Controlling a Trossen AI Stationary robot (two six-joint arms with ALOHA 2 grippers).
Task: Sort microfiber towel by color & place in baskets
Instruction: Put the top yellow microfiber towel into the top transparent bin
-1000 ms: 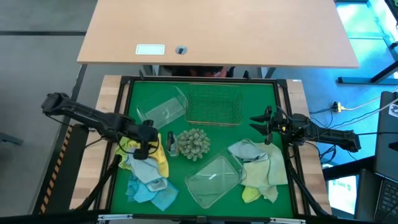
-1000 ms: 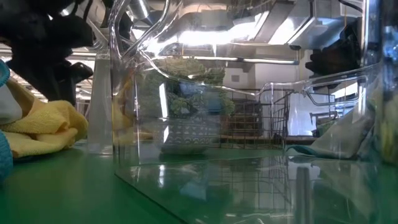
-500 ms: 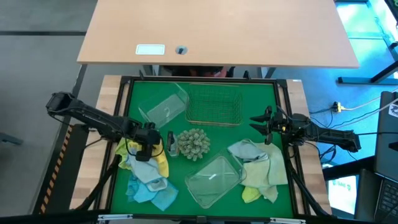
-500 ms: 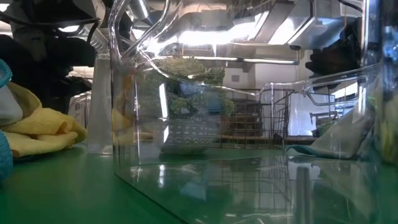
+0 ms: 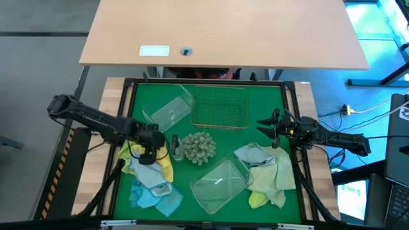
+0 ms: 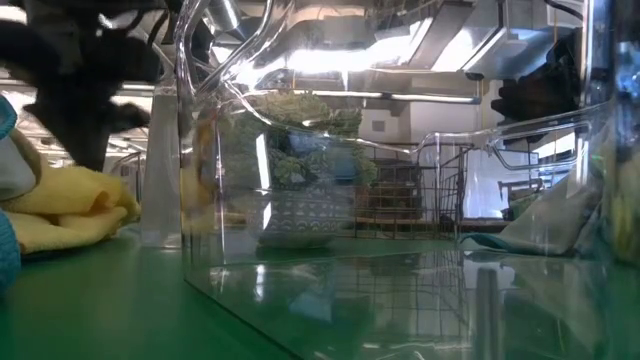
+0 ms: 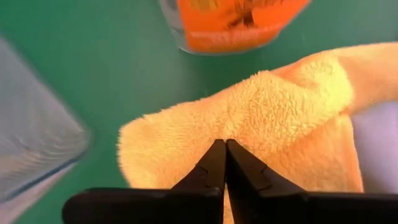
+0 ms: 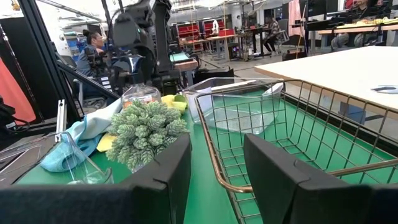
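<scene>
My left gripper [image 5: 151, 153] stands over the left pile of towels, shut on the yellow microfiber towel [image 7: 267, 112], which lies partly under a light blue towel [image 5: 153, 191]. A second pile of pale green and light blue towels [image 5: 265, 169] lies at the right. A clear tub [image 5: 167, 114] lies tipped at the far left, a wire-mesh basket [image 5: 219, 107] stands at the far middle, and another clear tub [image 5: 220, 185] sits near the front. My right gripper [image 5: 273, 131] waits open at the right, beside the wire basket [image 8: 280, 124]. My left gripper comes down from above onto the yellow towel's upper surface [image 7: 205, 127], a little in from its free edge. The shut fingertips [image 7: 217, 155] meet in the nap; how much cloth lies between them is hidden by the tips. The towel lies slack in the pile.
A spiky grey-green ball [image 5: 199, 148] sits mid-table, with a small orange-labelled jar [image 7: 236, 22] between it and the left pile. The near clear tub [image 6: 350, 200] fills the low view. Black frame rails border the green mat [image 5: 211, 163].
My left gripper has shut its fingers on top of the yellow towel, where it stood open a second ago. The towel lies where it was.
</scene>
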